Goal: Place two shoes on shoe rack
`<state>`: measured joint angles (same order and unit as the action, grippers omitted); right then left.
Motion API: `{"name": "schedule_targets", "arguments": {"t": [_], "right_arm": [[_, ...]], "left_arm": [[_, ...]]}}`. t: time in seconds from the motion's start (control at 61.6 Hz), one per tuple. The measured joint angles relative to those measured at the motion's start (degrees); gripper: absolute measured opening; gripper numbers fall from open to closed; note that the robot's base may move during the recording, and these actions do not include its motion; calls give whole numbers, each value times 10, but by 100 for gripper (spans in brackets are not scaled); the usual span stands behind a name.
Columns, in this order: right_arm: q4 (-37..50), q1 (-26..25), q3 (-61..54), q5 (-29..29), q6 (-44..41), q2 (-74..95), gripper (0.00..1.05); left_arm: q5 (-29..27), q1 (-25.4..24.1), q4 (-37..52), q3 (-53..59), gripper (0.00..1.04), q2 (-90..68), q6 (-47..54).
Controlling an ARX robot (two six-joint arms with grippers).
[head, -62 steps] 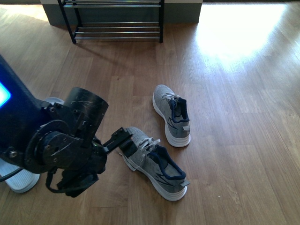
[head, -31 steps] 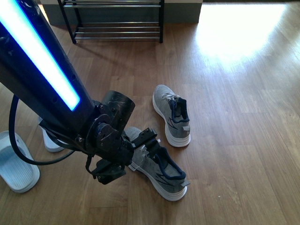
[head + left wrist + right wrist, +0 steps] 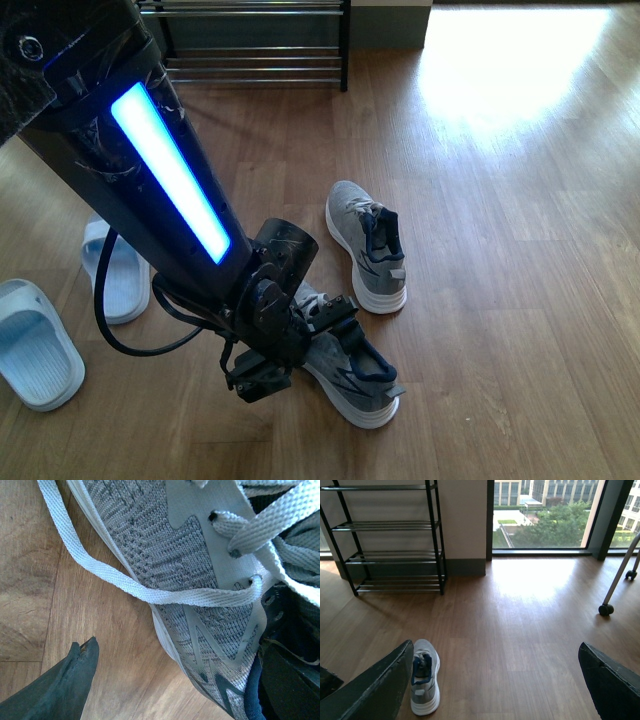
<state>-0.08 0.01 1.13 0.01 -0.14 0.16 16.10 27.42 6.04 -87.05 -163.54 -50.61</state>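
Left arm (image 3: 170,180) hides the near shoe's (image 3: 352,378) toe; rack (image 3: 250,66) cut off. We note left gripper (image 3: 182,655) jaws apart, straddling that shoe's side. Right gripper (image 3: 495,645) jaws apart.

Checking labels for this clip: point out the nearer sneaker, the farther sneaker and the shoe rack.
Nearer sneaker (image 3: 165,545), left wrist view, grey knit side.
Farther sneaker (image 3: 348,210), front view, knit toe.
Shoe rack (image 3: 385,526), right wrist view, a shelf's bars.

Shoes: two, far shoe (image 3: 366,246) and near shoe (image 3: 340,380). Slippers: two, outer slipper (image 3: 38,348) and inner slipper (image 3: 118,278). Shoe rack (image 3: 250,65): one.
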Motion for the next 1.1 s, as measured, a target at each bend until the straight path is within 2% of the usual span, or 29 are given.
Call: {"name": "schedule_targets", "arguments": {"t": [0.097, 0.211, 0.373, 0.503, 0.633, 0.714, 0.99, 1.103], "right_arm": [[0, 0, 0, 0, 0, 0, 96], [0, 0, 0, 0, 0, 0, 96], [0, 0, 0, 0, 0, 0, 96], [0, 0, 0, 0, 0, 0, 96], [0, 0, 0, 0, 0, 0, 96], [0, 0, 0, 0, 0, 0, 96], [0, 0, 0, 0, 0, 0, 96], [0, 0, 0, 0, 0, 0, 96]], "left_arm": [[6, 2, 9, -2, 95, 0, 8], [46, 3, 38, 3, 95, 1, 9], [60, 7, 16, -3, 95, 1, 28], [43, 5, -7, -19, 95, 0, 30], [3, -3, -26, -44, 95, -14, 29], [-3, -9, -45, -57, 80, -28, 29], [-19, -10, -48, -57, 42, -33, 29], [-46, -18, -31, -19, 19, -10, 21]]}}
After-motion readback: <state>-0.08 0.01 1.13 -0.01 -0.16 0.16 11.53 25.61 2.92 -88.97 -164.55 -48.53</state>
